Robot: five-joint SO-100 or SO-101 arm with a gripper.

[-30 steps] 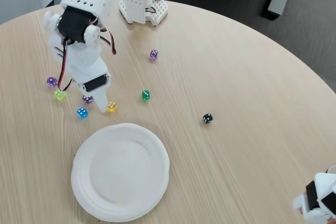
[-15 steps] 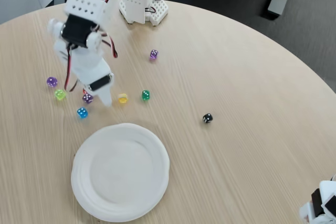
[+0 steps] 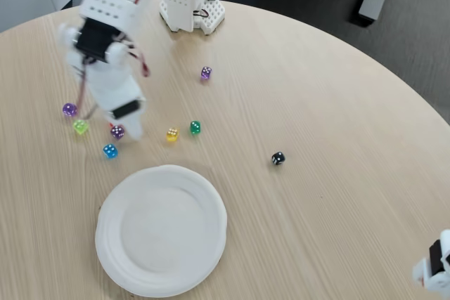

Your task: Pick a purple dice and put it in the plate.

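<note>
Item: small translucent purple dice with white pips, sitting on the round pale wood-grain desk, just beside my white two-piece fingers and above the plate in the fixed view. A cube has no long axis; it sits slightly skewed, the top face's pip count too small to read.

Item: my fingers, on the motion-blurred white arm, pointing down at the desk next to that dice. Whether they are spread or pressed together I cannot tell. My judgement: I am low here to line up a pinch on this dice, the purple one nearest the plate.

Item: large round white disposable plate with a wavy raised rim, nothing in it, near the desk's front edge, so the carry should be short.

Item: two more purple dice, one at far left, one upper centre.

Item: lime-green, blue, yellow, green and black dice, scattered as distractors.
</note>
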